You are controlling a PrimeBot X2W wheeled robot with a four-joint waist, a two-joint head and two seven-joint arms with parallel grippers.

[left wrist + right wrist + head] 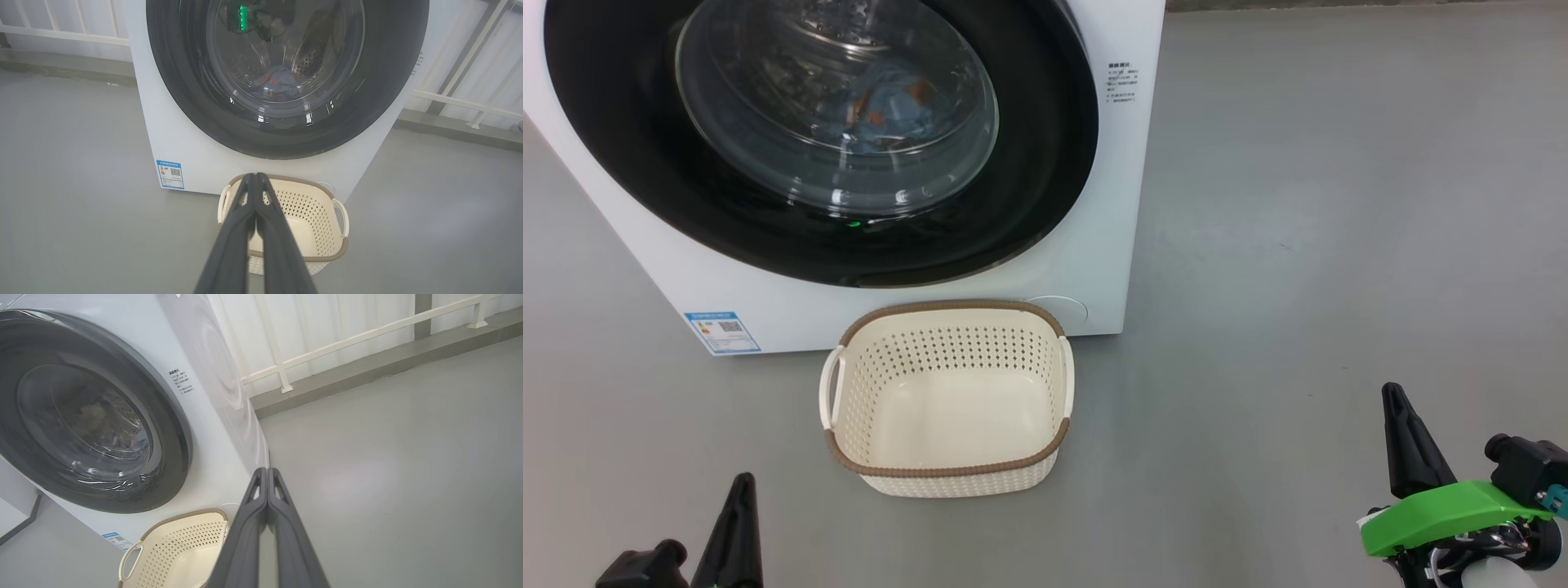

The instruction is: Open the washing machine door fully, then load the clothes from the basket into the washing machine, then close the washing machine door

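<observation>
The washing machine (1094,245) stands at the top of the head view with its black-rimmed door (1029,180) flat against its front. Through the glass I see the blue clothes (890,102) lying in the drum, and again in the left wrist view (278,81). The cream basket (947,400) sits on the floor before the machine with nothing inside. My left gripper (742,478) is at the lower left, shut with its fingers pressed together (255,176). My right gripper (1390,388) is at the lower right, also shut (266,470), holding nothing.
Grey floor (1298,245) stretches wide to the right of the machine. A white railing (347,339) and a raised kerb run behind it. A blue label (721,331) marks the machine's lower left corner.
</observation>
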